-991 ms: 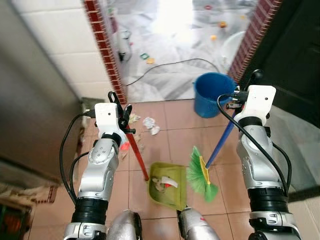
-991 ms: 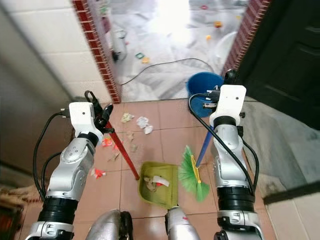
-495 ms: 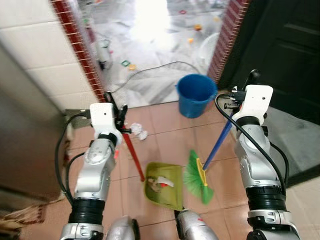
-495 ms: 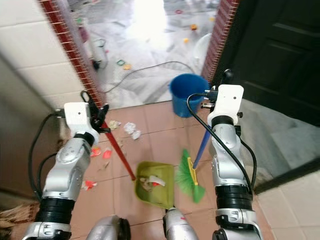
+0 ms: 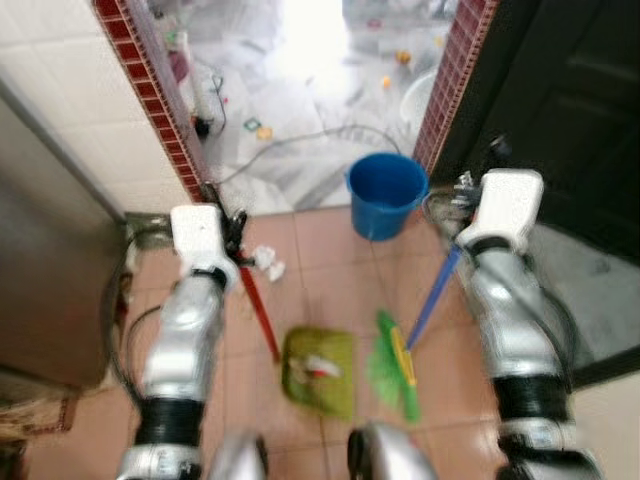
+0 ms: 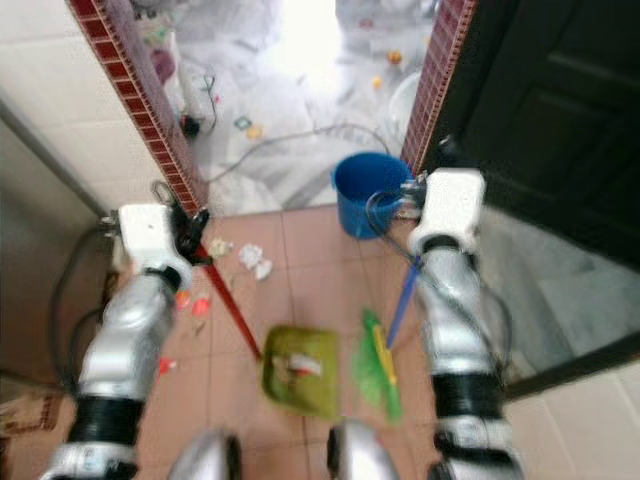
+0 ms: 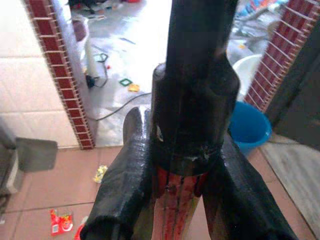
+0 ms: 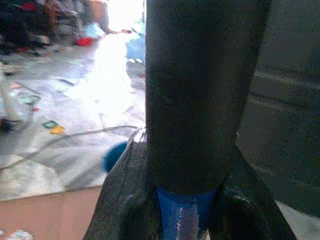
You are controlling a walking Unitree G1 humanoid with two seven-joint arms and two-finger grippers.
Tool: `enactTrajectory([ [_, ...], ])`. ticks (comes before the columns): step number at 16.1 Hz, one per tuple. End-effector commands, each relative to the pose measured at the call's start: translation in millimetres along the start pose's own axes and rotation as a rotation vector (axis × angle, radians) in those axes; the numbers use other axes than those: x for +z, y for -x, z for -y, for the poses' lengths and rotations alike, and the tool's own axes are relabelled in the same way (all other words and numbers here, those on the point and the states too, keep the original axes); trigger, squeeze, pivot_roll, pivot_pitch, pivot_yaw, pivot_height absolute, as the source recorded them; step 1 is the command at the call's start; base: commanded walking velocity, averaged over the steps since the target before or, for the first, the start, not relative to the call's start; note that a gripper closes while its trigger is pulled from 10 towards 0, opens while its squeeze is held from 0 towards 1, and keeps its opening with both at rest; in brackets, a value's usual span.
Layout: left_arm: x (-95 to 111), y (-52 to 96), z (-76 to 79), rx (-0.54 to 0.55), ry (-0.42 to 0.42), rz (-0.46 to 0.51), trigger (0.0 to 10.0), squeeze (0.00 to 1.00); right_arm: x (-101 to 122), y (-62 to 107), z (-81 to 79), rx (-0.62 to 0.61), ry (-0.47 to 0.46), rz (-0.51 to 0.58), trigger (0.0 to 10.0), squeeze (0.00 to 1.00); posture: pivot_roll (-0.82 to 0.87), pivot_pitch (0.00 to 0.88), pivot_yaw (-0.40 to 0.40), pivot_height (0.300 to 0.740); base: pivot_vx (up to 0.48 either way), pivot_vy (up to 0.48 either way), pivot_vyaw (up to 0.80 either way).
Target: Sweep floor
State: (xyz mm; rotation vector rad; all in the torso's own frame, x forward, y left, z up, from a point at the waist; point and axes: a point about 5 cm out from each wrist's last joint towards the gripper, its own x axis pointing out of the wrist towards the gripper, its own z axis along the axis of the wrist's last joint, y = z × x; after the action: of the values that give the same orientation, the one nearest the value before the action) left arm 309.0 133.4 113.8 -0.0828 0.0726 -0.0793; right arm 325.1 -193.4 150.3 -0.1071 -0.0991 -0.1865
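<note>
I have the left gripper with its fingers clamped on the red handle of the olive-green plastic dustpan. The right gripper is clamped on the blue pole of the green-bristled broom.

Dustpan sits flat on the terracotta floor tiles right in front of my feet, broom head just beside its right edge. Head views are blurred.

Progress, my read: partly done. There is already some white and red litter inside the pan. Left to do:
- crumpled white paper near the dustpan handle
- red scraps on the tiles near my left arm
- small bits on the grey floor past the brick doorway

Blue plastic bucket stands at the threshold, probably where the pan gets emptied.
</note>
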Motion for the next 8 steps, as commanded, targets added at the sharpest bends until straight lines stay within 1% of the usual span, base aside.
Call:
enactTrajectory([
  [1, 12.9, -0.6, 0.8, -0.007, 0.031, 0.059, 10.0, 0.0, 5.9, -0.4, -3.2, 0.014, 0.01, 0.032, 10.0, 0.0, -0.09, 0.113, 0.059, 0.74, 0.0, -0.33, 0.0],
  [2, 13.6, -0.8, -0.5, -0.002, 0.03, 0.062, 10.0, 0.0, 5.6, -0.5, -3.3, 0.016, 0.012, 0.03, 10.0, 0.0, -0.09, 0.113, 0.059, 0.74, 0.0, -0.319, 0.0],
  [3, 14.6, -1.1, -1.7, 0.005, 0.03, 0.067, 10.0, 0.0, 5.0, -0.4, -3.6, 0.019, 0.013, 0.028, 10.0, 0.0, -0.09, 0.112, 0.055, 0.74, 0.0, 0.0, 0.0],
  [5, 15.5, -2.4, -8.3, 0.061, 0.073, 0.066, 10.0, 0.0, 3.3, 0.0, -3.7, 0.023, 0.016, 0.024, 10.0, 0.0, -0.08, 0.111, 0.052, 0.74, 0.0, 0.0, 0.0],
  [7, 15.0, -3.4, -13.5, 0.089, 0.123, 0.045, 10.0, 0.0, 1.7, -0.1, -2.0, 0.021, 0.019, 0.018, 10.0, 0.0, -0.08, 0.111, 0.052, 0.74, 0.0, 0.0, 0.0],
  [8, 16.0, -3.5, -15.8, 0.086, 0.112, 0.052, 10.0, 0.0, 2.2, -0.2, -2.0, 0.021, 0.02, 0.019, 10.0, 0.0, -0.09, 0.114, 0.053, 0.74, 0.0, 0.0, 0.0],
])
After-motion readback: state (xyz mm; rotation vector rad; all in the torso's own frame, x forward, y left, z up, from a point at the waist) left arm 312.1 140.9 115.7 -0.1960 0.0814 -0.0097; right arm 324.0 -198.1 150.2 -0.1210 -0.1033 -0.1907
